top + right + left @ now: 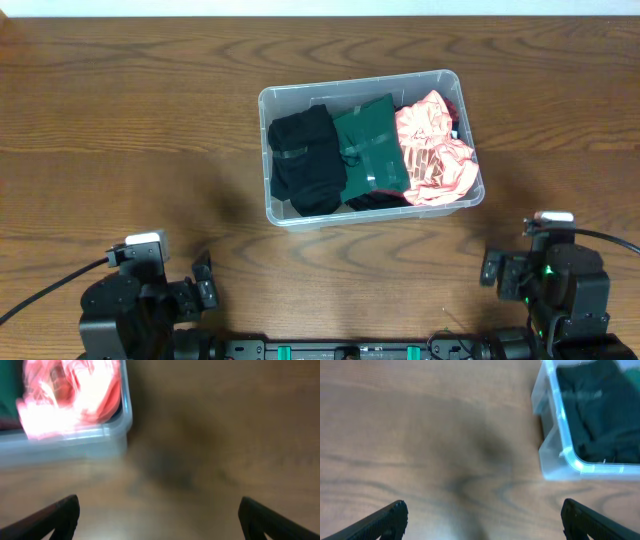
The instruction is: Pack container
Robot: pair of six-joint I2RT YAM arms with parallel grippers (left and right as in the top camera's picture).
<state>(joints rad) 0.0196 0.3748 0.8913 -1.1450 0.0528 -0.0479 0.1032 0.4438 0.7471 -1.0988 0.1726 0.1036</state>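
Only the overhead view takes in the whole container (300,220). It sits between the two arms and ahead of both, out past their fingertips on the table (120,120). Three folded cloths fill it side by side: black (305,160) at the end nearer the left gripper (482,512), green (368,145) in the middle, and pink (435,150) at the end nearer the right gripper (159,510).

Each wrist view catches only one near corner. The left wrist camera shows the rim curving round dark cloth, ahead and to the right of its fingers. The right wrist camera is badly blurred. It shows the pink cloth behind the clear wall, ahead and to the left of its fingers, with a sliver of green at the picture's edge.

The container's long axis runs across the table from the left arm's side to the right arm's side. It is turned slightly, so the pink end lies a little farther from the arms than the black end. Its open top faces up.

Both arms are folded back at the near edge of the table, well apart from each other and from the container. Each gripper points forward over bare wood. Each has its fingers spread wide and nothing between them.
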